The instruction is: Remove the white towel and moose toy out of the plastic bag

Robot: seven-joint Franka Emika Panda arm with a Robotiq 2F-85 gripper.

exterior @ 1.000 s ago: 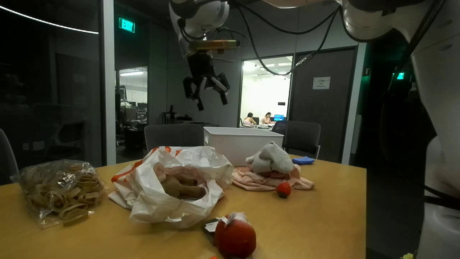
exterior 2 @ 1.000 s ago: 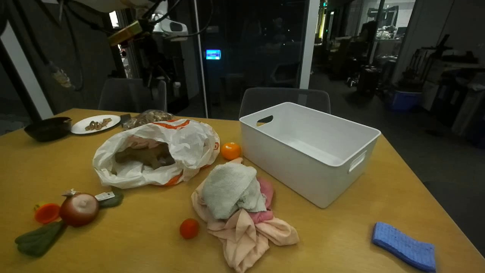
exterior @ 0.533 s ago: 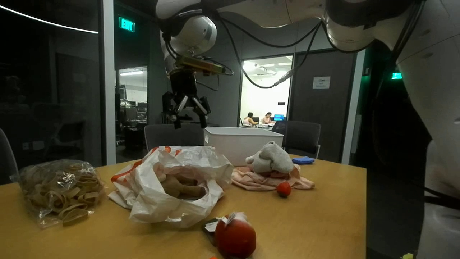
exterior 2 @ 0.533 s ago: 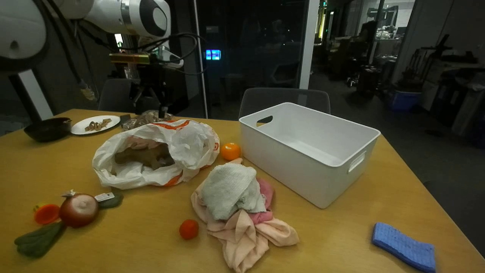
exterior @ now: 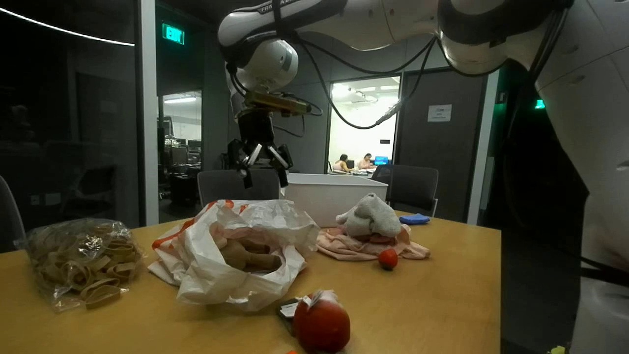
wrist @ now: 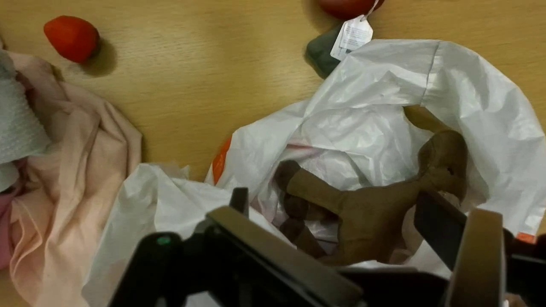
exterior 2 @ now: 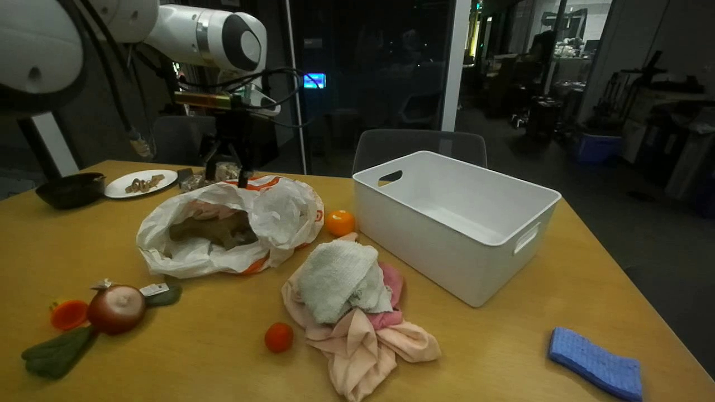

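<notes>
The brown moose toy [wrist: 371, 209] lies on its side inside the open white plastic bag [wrist: 482, 94]. The toy also shows through the bag's mouth in both exterior views [exterior: 250, 253] [exterior 2: 223, 230]. The bag [exterior 2: 287, 212] lies on the table with pinkish material inside behind the toy. The whitish towel [exterior 2: 341, 279] lies outside the bag on a peach-pink cloth; it also shows in an exterior view [exterior: 371, 216]. My gripper [exterior: 266, 185] is open and empty above the bag. In the wrist view its fingertips [wrist: 335, 209] stand apart, with the toy's body seen between them.
A white bin [exterior 2: 463, 262] stands beside the bag, with an orange fruit [exterior 2: 341, 223] between them. A red tomato-like piece [exterior 2: 279, 337], a toy onion [exterior 2: 117, 310], a bag of tan bands [exterior: 88, 260] and a blue cloth [exterior 2: 595, 363] lie around.
My gripper has come down from high above the table to just above the bag, shifting sideways and levelling. The bag, toy and towel have not moved.
</notes>
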